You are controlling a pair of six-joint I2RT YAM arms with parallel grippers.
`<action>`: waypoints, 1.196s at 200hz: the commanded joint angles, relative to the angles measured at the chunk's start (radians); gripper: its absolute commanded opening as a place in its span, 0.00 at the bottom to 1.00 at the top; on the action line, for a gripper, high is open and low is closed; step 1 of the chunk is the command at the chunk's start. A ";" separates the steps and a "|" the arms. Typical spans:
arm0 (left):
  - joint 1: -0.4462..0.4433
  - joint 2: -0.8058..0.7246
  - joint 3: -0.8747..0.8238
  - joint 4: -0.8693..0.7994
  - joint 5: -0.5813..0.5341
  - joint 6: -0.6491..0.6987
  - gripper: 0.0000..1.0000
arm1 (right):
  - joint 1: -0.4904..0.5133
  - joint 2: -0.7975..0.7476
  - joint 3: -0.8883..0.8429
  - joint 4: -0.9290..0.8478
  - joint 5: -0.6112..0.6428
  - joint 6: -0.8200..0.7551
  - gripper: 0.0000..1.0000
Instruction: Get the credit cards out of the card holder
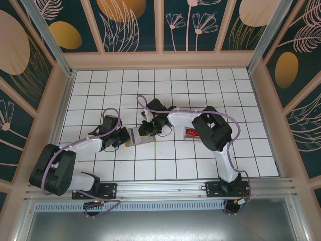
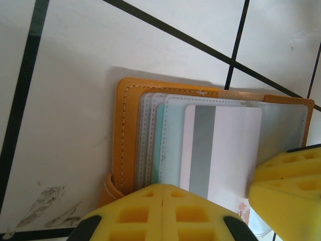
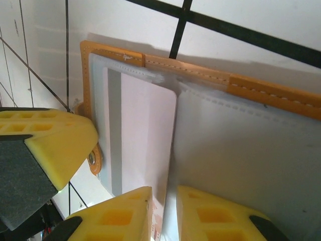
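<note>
Extraction is running: card holder [image 1: 136, 136] is lying open just 9 o'clock of counter [image 1: 200, 165] centre. Your left pincer [image 2: 163, 211], clenched, is pinning it. Your right pincer [image 3: 164, 216] is straddling an edge of the white card [image 3: 145, 135], grip unclear. Next you're needing firm pinch, straight pull.

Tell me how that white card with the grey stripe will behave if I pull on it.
The white card looks thin, flat and rigid, so it should slide rather than fold. Its smooth face likely offers little grip. The card holder looks thin and soft, so it may drag along with it.
</note>
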 commanded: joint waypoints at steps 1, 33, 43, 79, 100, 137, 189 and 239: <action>0.004 0.001 -0.023 -0.022 0.018 -0.007 0.00 | 0.007 0.028 0.034 -0.007 -0.022 -0.003 0.21; 0.005 0.002 -0.023 -0.021 0.019 -0.007 0.00 | 0.006 0.020 0.030 -0.008 -0.012 -0.003 0.08; 0.004 0.001 -0.023 -0.023 0.017 -0.006 0.00 | 0.004 0.014 0.021 -0.007 -0.008 -0.001 0.02; 0.004 0.003 -0.020 -0.035 0.001 -0.003 0.00 | -0.021 -0.026 -0.051 0.025 -0.001 0.014 0.00; 0.004 0.002 -0.017 -0.041 -0.005 0.001 0.00 | -0.039 -0.057 -0.095 0.033 0.008 0.011 0.00; 0.004 -0.001 -0.016 -0.044 -0.004 0.005 0.00 | -0.083 -0.126 -0.165 0.028 0.020 -0.007 0.00; 0.004 -0.026 0.003 -0.044 0.011 0.008 0.00 | -0.139 -0.233 -0.188 -0.050 0.049 -0.077 0.00; 0.004 -0.084 0.045 -0.030 0.024 0.022 0.05 | -0.172 -0.332 -0.109 -0.286 0.235 -0.252 0.00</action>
